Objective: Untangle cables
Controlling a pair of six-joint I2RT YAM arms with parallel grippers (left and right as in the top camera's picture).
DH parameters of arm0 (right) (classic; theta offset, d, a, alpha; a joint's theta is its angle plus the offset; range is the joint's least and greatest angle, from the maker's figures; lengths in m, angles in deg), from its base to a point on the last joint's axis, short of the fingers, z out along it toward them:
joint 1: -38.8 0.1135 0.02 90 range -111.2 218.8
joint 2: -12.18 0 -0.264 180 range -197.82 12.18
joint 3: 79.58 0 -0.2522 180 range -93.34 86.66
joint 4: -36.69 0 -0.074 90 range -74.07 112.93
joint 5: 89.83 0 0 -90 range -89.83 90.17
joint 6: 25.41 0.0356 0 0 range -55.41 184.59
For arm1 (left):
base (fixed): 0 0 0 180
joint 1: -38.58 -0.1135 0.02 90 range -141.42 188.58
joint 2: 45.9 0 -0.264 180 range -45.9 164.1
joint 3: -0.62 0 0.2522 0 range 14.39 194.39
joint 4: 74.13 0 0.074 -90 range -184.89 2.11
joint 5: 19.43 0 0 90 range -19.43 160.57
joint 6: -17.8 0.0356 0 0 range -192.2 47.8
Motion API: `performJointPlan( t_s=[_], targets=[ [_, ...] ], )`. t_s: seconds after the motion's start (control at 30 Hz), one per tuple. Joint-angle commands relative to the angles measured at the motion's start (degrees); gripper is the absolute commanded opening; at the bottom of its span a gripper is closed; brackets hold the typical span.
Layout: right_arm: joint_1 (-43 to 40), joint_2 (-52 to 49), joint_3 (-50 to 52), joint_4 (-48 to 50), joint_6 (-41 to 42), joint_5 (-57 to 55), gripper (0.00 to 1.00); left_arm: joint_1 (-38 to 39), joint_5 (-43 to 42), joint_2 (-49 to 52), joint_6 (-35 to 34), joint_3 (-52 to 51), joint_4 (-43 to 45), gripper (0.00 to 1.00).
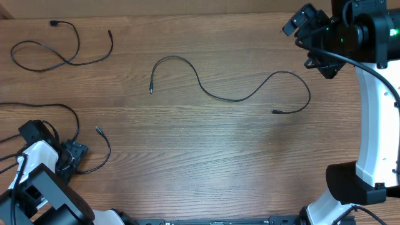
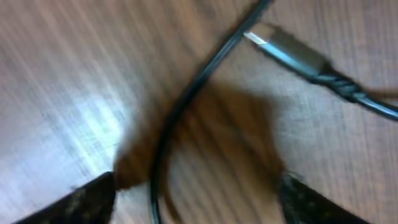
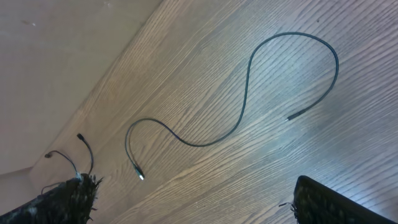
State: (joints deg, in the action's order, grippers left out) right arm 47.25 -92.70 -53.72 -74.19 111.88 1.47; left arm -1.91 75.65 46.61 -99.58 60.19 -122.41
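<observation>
Three thin black cables lie apart on the wooden table. One is looped at the far left (image 1: 45,55). A long wavy one crosses the middle (image 1: 231,98), and the right wrist view shows it too (image 3: 247,81). The third cable (image 1: 106,150) curls by my left gripper (image 1: 74,156). In the blurred left wrist view that gripper (image 2: 196,205) is low over the wood and open; this cable (image 2: 163,155) passes between its fingers, and its silvery plug (image 2: 292,53) lies ahead. My right gripper (image 1: 306,42) hovers open and empty at the far right corner (image 3: 199,205).
Thicker black arm wires (image 1: 12,159) run by the left arm base at the near left. The right arm's white column (image 1: 375,119) stands along the right edge. The table's far edge (image 3: 81,93) meets a pale surface.
</observation>
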Motion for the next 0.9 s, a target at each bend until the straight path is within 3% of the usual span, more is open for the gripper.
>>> performJointPlan(
  t_s=[0.0,0.13,0.23,0.53,0.87],
  targets=[
    [0.17,1.14,-0.17,0.09,-0.48,0.13,1.00,0.00,-3.15,-0.26,-0.09,-2.32,2.08,0.64],
    [0.17,1.14,-0.17,0.11,-0.46,0.13,1.00,0.00,-5.27,-0.26,-0.13,-2.54,4.44,0.35],
    [0.17,1.14,-0.20,0.11,-0.46,0.13,1.00,0.00,-6.82,-0.26,-0.17,-2.54,5.70,0.24],
    [0.17,1.14,-0.17,0.09,-0.46,0.13,1.00,0.00,-14.56,-0.26,-5.70,-2.54,12.13,0.05],
    [0.17,1.14,-0.17,0.13,-0.46,0.13,1.00,0.07,-21.24,-0.26,-4.02,-1.03,19.85,0.04]
  ],
)
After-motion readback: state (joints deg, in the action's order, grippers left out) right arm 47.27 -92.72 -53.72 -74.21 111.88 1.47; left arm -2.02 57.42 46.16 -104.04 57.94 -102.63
